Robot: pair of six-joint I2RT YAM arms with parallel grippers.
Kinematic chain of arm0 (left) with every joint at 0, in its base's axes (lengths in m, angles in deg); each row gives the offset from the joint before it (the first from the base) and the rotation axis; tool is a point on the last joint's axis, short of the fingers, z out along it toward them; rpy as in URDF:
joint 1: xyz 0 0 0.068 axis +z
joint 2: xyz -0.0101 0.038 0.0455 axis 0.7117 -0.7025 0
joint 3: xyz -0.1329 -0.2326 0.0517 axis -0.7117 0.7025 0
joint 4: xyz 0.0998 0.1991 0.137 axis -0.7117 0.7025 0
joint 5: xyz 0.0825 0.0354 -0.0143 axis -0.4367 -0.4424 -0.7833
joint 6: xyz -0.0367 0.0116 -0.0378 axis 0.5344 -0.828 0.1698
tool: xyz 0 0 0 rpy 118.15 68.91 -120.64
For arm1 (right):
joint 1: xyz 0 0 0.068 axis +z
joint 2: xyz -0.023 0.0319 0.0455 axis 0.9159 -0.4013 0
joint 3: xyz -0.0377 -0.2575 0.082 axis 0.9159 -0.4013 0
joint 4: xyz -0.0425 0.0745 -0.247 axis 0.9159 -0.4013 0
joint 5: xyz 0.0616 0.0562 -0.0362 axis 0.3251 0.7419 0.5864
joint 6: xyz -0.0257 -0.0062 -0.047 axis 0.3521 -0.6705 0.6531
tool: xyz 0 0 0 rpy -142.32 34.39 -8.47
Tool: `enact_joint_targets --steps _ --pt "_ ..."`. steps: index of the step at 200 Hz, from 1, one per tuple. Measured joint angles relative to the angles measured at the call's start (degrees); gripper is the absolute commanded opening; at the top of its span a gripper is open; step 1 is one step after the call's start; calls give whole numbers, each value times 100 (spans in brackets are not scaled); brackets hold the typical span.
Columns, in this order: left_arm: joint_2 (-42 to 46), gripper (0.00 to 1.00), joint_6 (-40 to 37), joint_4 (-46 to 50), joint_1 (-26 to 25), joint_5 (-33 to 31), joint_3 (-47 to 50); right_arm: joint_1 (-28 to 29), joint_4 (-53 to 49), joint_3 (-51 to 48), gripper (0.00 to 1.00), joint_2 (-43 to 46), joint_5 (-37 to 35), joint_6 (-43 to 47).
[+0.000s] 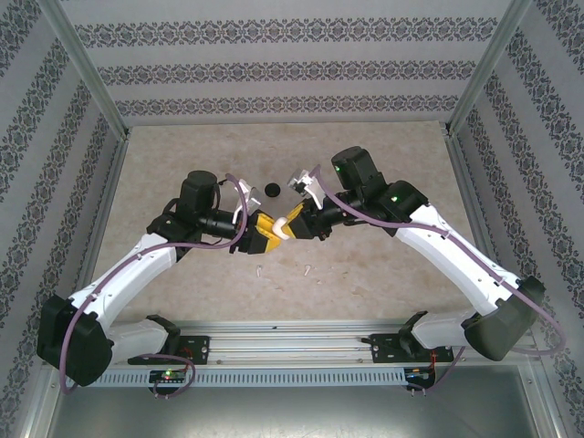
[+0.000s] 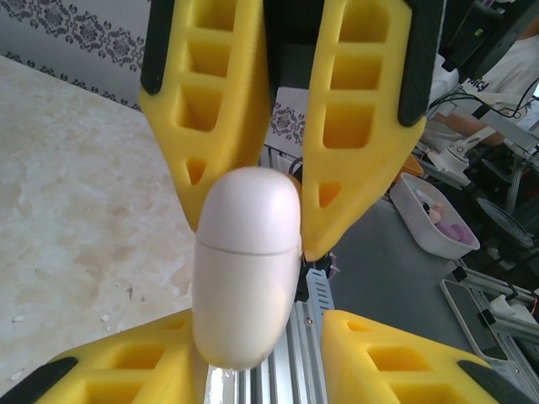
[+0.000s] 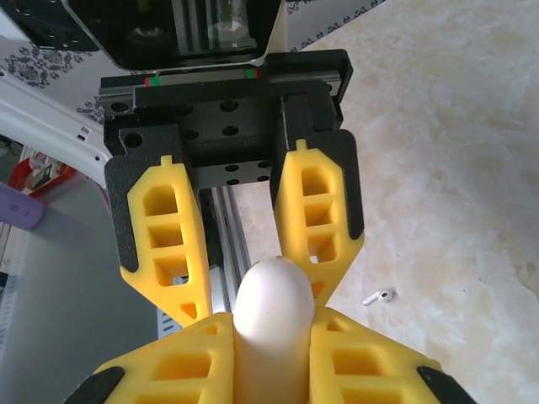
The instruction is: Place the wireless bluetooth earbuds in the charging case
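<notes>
The white charging case (image 1: 289,228) hangs closed above the table's middle, where both arms meet. My right gripper (image 1: 301,224) is shut on it; in the right wrist view its yellow fingers press both sides of the case (image 3: 271,316). My left gripper (image 1: 271,234) is open around the case's other end. In the left wrist view the case (image 2: 248,269) lies against one finger (image 2: 109,370), with a gap to the other (image 2: 404,353). Two tiny white earbuds (image 1: 260,270) (image 1: 307,270) lie on the table below the grippers, and one earbud (image 3: 378,297) appears in the right wrist view.
A small black round object (image 1: 271,189) lies on the beige table behind the grippers. The aluminium rail (image 1: 292,333) with both arm bases runs along the near edge. Patterned walls (image 1: 292,64) close in the back and sides.
</notes>
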Motion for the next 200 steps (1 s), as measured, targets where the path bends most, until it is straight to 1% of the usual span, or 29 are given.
enact_joint_targets --steps 22,40,79,101,137,150,176,200 --pt "0 45 2 -118 11 2 -4 0 0 -4 14 0 39 0" --pt "0 45 0 -164 11 0 -9 7 2 -4 14 0 61 0" --pt "0 41 0 -210 11 2 -11 74 2 -7 14 -2 96 0" --pt "-7 35 7 -234 11 9 -13 74 4 -20 14 -2 129 2" --pt "-35 18 -2 -249 22 151 -13 74 20 -26 14 -17 170 22" --pt "-46 13 0 -247 26 203 -13 72 9 -26 16 -17 195 28" --pt "-48 7 0 -247 28 234 -13 70 2 -26 19 -31 223 44" --pt "-48 0 0 -247 57 214 -2 22 26 -26 27 -94 317 22"
